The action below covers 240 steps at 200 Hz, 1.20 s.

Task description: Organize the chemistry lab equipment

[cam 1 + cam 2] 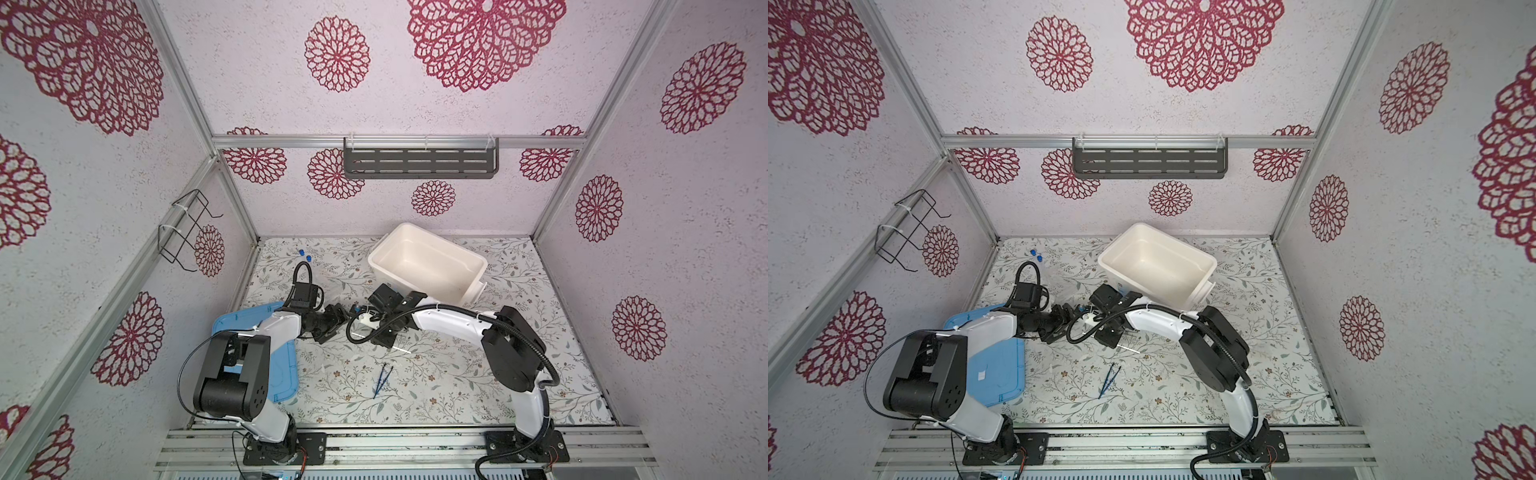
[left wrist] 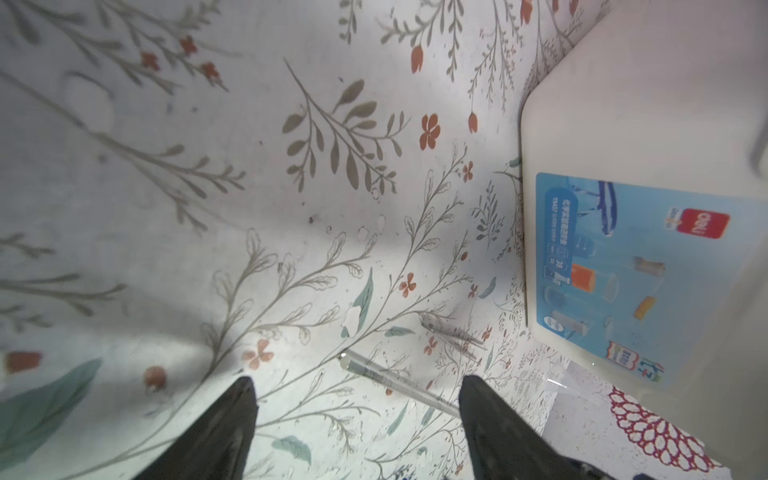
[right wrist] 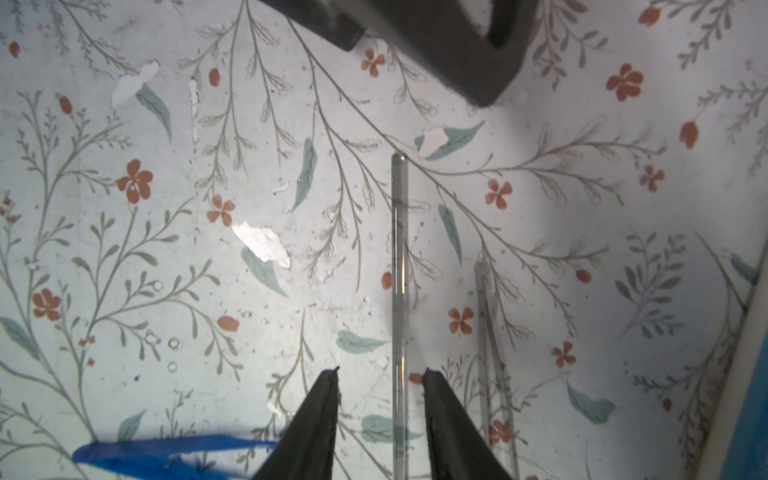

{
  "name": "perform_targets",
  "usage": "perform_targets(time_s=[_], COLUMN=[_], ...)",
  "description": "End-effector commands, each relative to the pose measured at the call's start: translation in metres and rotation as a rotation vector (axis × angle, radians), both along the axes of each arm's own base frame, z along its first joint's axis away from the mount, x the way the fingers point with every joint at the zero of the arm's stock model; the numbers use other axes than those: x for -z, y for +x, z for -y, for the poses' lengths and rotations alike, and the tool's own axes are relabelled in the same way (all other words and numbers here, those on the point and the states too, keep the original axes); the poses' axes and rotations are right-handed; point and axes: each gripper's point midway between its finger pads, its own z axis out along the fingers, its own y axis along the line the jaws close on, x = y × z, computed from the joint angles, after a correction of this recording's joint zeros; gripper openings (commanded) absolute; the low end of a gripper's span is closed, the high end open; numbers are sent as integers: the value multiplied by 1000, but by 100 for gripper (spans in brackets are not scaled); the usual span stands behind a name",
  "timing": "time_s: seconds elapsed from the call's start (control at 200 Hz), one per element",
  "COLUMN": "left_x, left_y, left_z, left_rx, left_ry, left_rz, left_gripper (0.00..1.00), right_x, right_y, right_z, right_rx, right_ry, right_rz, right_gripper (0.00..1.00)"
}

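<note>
A floral-papered desk [image 1: 457, 386] sat inside pink walls printed with red rosettes, and a white tub [image 1: 428, 266] stood towards its back. The thin clear rod [image 3: 400, 270] lay just in front of the tub's labelled side. It ran lengthwise between the jaws of the right end effector [image 3: 381, 371], which stood partly apart with a sliver of gap on each side. The left end effector [image 2: 357, 380] was spread wide and empty, facing the rod's far tip. The dark blue tweezers [image 1: 381, 380] lay well in front of the tub, and two blue-capped tubes [image 1: 304, 255] lay off to its left. The rod looked light, stiff, slick and probably brittle, and being round it could roll. A gentle pinch across its middle seemed safest.
</note>
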Motion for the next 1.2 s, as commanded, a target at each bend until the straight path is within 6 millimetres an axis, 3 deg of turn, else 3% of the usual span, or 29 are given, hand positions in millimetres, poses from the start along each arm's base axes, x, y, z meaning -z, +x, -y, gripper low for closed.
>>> perform_targets(time_s=[0.0,0.235,0.375,0.615,0.971,1.196], left_x=[-18,-22,-21,-15,-9,1], left_y=[9,8,6,3,1,0], left_z=[-11,-21,-21,-23,-21,-17], left_rx=[-54,-90,-96,-140,-184,-222], left_ry=[-1,-7,-10,-22,-46,-90], left_rz=[46,50,47,14,-62,-112], left_gripper=[80,80,80,79,79,78], right_x=[14,35,56,75,17,-4], right_y=[2,3,-15,-38,-11,-3], right_z=[12,23,28,25,-3,-14], right_rx=[65,83,51,24,23,28], right_ry=[-116,-261,-318,-329,-219,-126], right_rz=[4,15,-84,-255,-142,-78], right_gripper=[38,36,21,8,7,6])
